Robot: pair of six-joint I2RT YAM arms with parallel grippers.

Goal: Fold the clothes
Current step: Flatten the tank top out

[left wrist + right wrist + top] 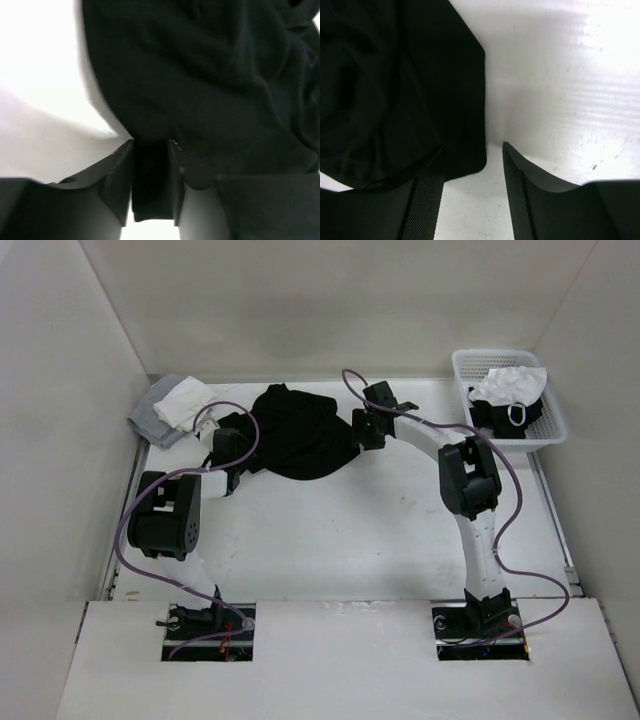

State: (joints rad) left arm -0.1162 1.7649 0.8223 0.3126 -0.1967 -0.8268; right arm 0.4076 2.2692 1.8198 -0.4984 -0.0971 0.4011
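The clothes [295, 435] are one plain black garment, soft and matte, spread loosely with some folds and smooth flat areas showing. They lie at the far middle of the counter [330, 540], between my two wrists. The near half of that white surface is bare. In my right wrist view the white surface shows faint ridges and a few small specks.

White walls close the counter in at the back and on both sides. At the far left corner a grey-and-white cloth pile [170, 412] sits just beside the garment's left edge. At the far right, a white slotted basket [500, 352] holds a white cloth [510, 380] on top of something dark.

My left arm is folded, with its elbow raised over the left side of the counter and its forearm reaching to the garment's left edge. My left pincer [150, 145] is closing on a fold of the black fabric, which fills the gap between its fingers [117, 185].

My right arm rises from its base, bends above the right side and stretches left and away to the garment's right edge. My right pincer [474, 150] stands open. The hem lies in the gap against one finger [427, 192], and bare counter shows beside the other.
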